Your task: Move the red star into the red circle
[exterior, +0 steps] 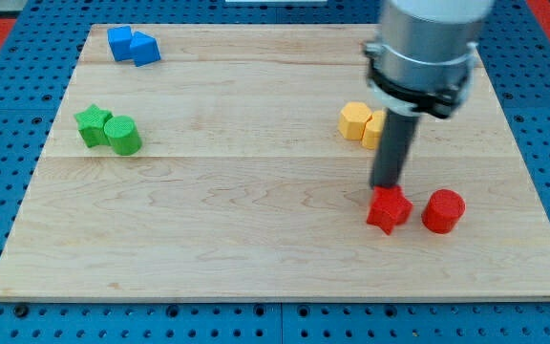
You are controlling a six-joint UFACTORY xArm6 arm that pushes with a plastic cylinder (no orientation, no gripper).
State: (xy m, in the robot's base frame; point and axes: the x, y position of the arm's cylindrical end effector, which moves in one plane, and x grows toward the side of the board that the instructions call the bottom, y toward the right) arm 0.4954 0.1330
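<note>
The red star (389, 209) lay on the table (256, 229), with the red circle (443, 211) just beside it at three o'clock. My tip (384, 186), a plain rod tool with nothing to open or close, touched the star's twelve o'clock edge. The star looked light, rigid and likely to spin; a push from its nine o'clock side seemed best.

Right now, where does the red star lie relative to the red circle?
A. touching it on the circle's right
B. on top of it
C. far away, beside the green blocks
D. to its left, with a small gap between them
D: the red star sits left of the red circle with bare wood between them, and my tip stands at the star's upper edge.
</note>
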